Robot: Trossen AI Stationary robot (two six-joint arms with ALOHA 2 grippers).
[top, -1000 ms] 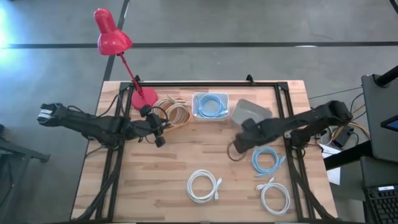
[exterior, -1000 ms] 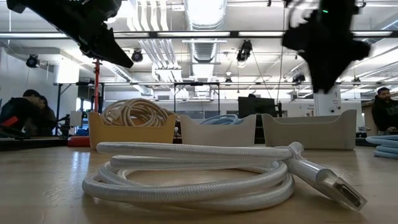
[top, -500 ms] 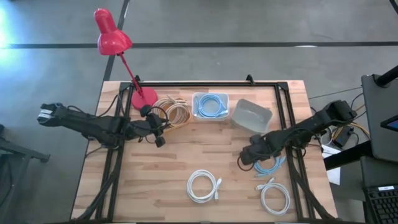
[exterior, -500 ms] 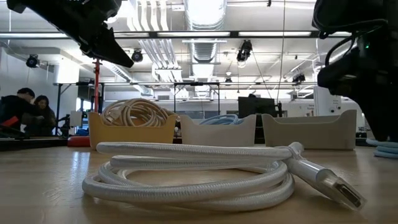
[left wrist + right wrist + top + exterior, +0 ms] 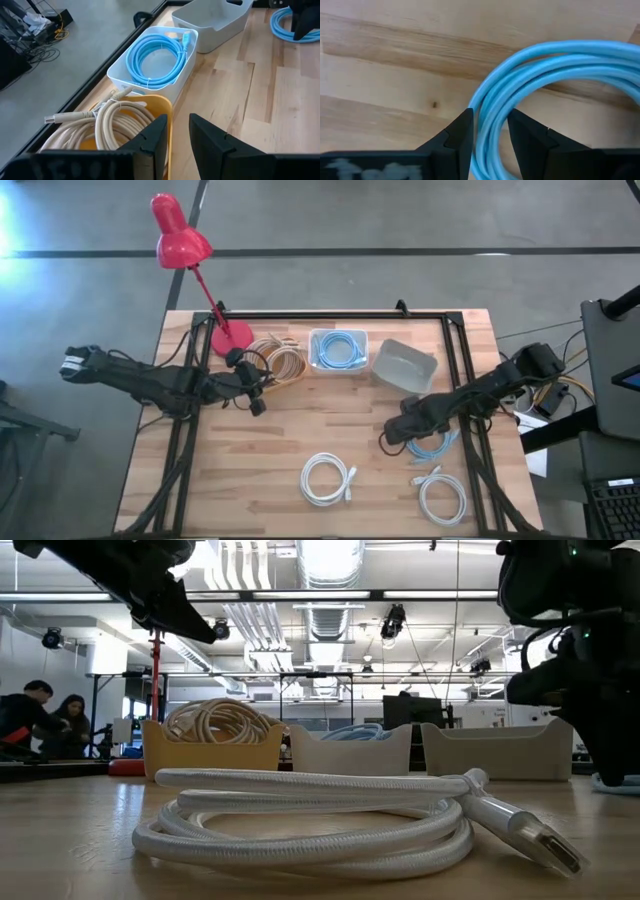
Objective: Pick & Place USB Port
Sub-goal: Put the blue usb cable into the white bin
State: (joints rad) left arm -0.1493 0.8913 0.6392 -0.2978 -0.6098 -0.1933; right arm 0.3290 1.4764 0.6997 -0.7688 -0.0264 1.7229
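Note:
A light-blue coiled USB cable (image 5: 434, 444) lies flat on the wooden table toward its right edge. My right gripper (image 5: 393, 437) is down at the left arc of this coil. In the right wrist view my right gripper (image 5: 490, 127) is open, and its two fingers stand on either side of several strands of the blue coil (image 5: 560, 60). In the low view the right gripper (image 5: 605, 730) reaches down at the right. My left gripper (image 5: 256, 402) hovers beside the yellow bin (image 5: 280, 361), narrowly open (image 5: 178, 131) and holding nothing. My right gripper comes from above, pointing down, with its fingers (image 5: 457, 135) across the coil's left arc (image 5: 492, 107). Several strands run through the gap. The coil lies flat on the table. I cannot tell whether the fingers touch the strands.
Three bins stand in a row at the far side: the yellow one with a beige cable, a white one (image 5: 338, 350) with a blue cable, and a grey one (image 5: 404, 364). Two white cable coils (image 5: 328, 478) (image 5: 442, 498) lie near the front edge. A red lamp (image 5: 181, 240) stands at far left.
My right gripper has moved from beside the grey bin toward the table's near edge and down onto the blue coil. Most of that move came in the first half second, then it settled slightly lower. The left arm has kept still.

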